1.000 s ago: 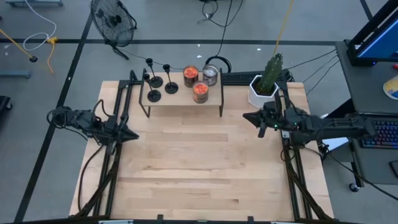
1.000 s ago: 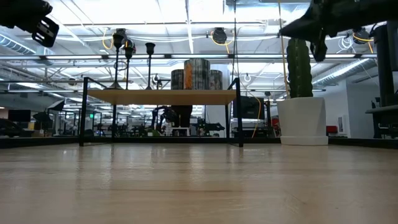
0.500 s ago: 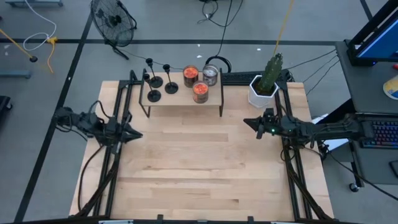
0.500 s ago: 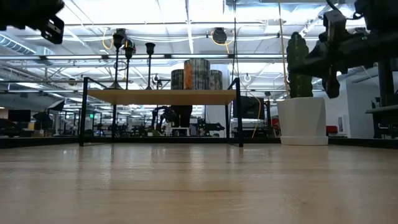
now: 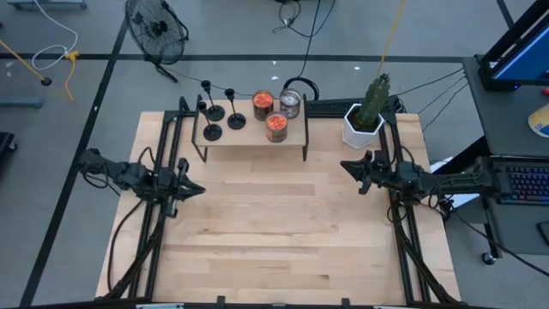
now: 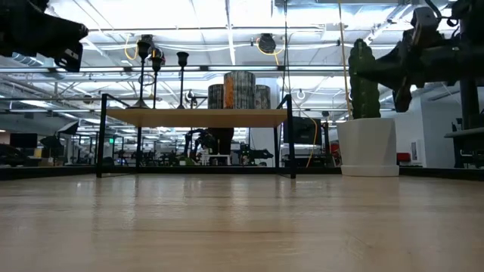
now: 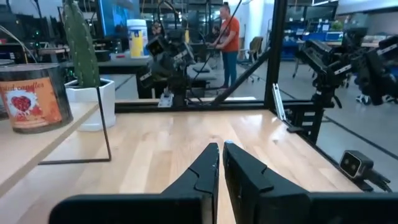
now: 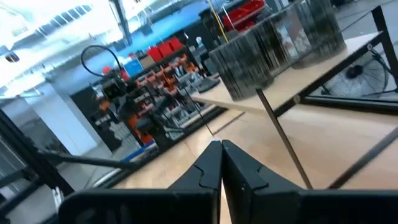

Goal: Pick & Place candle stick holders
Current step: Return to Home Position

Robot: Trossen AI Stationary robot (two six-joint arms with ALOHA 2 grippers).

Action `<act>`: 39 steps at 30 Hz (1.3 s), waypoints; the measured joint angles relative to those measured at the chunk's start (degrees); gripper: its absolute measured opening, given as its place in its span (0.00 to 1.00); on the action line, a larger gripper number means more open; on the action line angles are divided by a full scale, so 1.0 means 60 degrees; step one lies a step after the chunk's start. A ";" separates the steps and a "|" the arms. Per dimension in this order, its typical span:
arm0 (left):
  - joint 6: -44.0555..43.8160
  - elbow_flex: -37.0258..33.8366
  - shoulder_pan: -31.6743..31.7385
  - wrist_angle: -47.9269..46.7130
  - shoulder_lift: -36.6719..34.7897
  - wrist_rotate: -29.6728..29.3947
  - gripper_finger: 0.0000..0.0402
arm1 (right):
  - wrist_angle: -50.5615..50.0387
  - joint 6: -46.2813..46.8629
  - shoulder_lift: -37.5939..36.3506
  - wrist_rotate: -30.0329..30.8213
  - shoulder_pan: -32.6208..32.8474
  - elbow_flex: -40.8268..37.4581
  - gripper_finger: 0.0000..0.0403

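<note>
Three holders point(image 5: 235, 122) stand on the shelf point(image 5: 257, 139), well apart from the left fingers point(image 7: 205, 169) and right fingers point(image 8: 211, 163), both pairs pressed together, empty; homing well means a high path clear of the shelf.

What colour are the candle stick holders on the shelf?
Black; the three candle stick holders show best in the high view.

We were in a large open robotics lab: a wooden counter point(image 5: 257, 223) framed by black rails point(image 5: 151, 249), cables point(image 5: 302, 21) and a floor fan point(image 5: 154, 26) on grey flooring, a keyboard point(image 5: 523, 184) alongside, red storage bins point(image 8: 242, 9) and a person point(image 7: 229, 34) beyond.
</note>
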 joint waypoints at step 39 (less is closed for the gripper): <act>0.0290 -0.1156 0.0004 0.0961 0.0004 0.0084 0.07 | -0.2508 -0.0628 -0.0202 0.0040 -0.0936 -0.0051 0.00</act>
